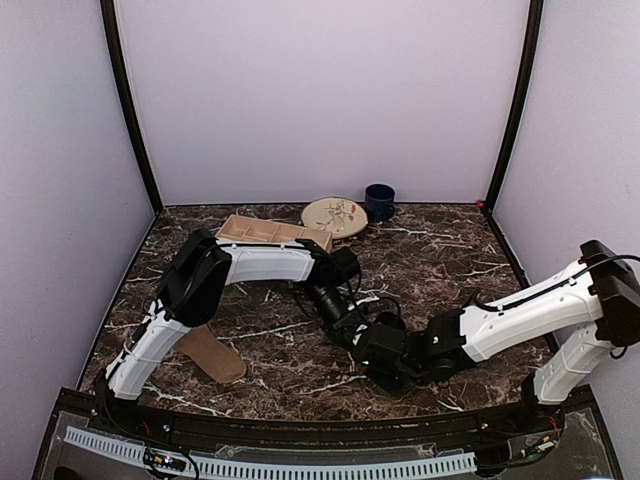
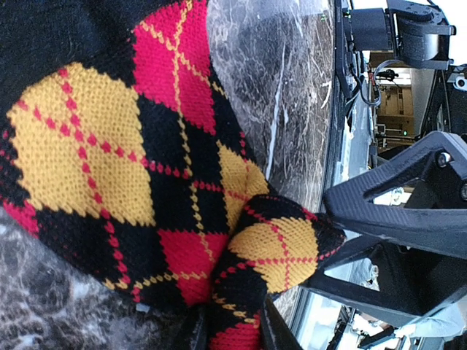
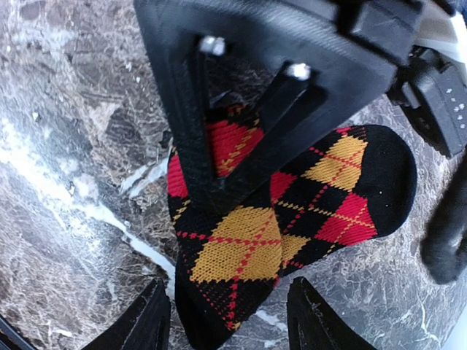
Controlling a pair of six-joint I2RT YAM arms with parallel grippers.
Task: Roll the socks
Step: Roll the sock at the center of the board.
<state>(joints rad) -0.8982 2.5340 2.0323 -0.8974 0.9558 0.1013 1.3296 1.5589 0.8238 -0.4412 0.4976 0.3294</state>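
Note:
The black sock with red and orange argyle diamonds (image 3: 241, 248) lies on the marble table, its near end folded over on itself. My left gripper (image 2: 233, 335) is shut on that raised fold (image 2: 281, 248); its black fingers (image 3: 193, 124) come down onto the sock in the right wrist view. My right gripper (image 3: 230, 324) is open, one finger on either side of the sock's folded end, touching nothing. From above, both grippers (image 1: 350, 318) (image 1: 372, 345) meet at mid-table and hide this sock. The tan-brown sock (image 1: 212, 352) lies flat near the left arm.
A tan compartment tray (image 1: 265, 232), a round patterned plate (image 1: 334, 216) and a dark blue mug (image 1: 379, 201) stand along the back of the marble table (image 1: 450, 260). Purple walls close in the sides and back.

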